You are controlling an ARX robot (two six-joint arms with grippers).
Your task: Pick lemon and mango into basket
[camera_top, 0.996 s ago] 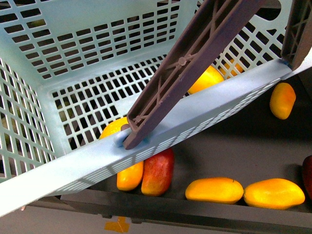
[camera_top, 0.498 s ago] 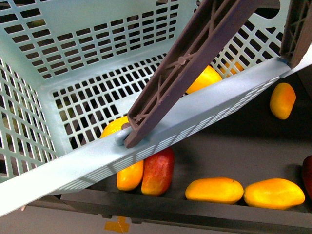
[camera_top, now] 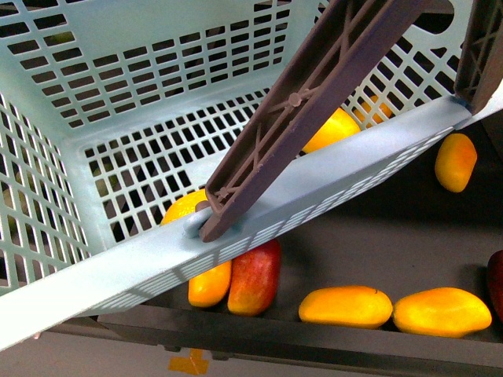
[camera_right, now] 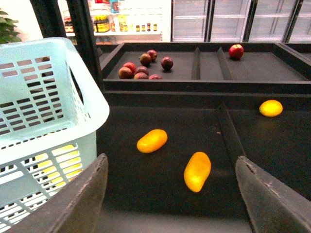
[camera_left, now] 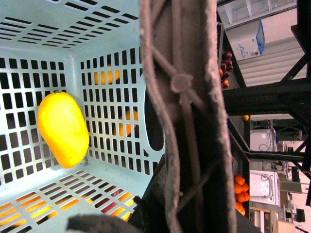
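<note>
Fingers of the right tool (camera_right: 170, 194) spread wide and empty suggest dropping squarely over the nearest mango (camera_right: 197, 171) on the dark shelf, the lemon (camera_right: 270, 108) lying farther off; whether the left tool grips the basket (camera_top: 157, 94) I cannot tell.

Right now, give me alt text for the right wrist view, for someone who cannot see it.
An open claw hangs over a dark shelf where two orange-yellow mangoes lie. A pale blue basket stands beside them, a lemon sits past a divider, and red fruits lie on the shelf behind.
</note>
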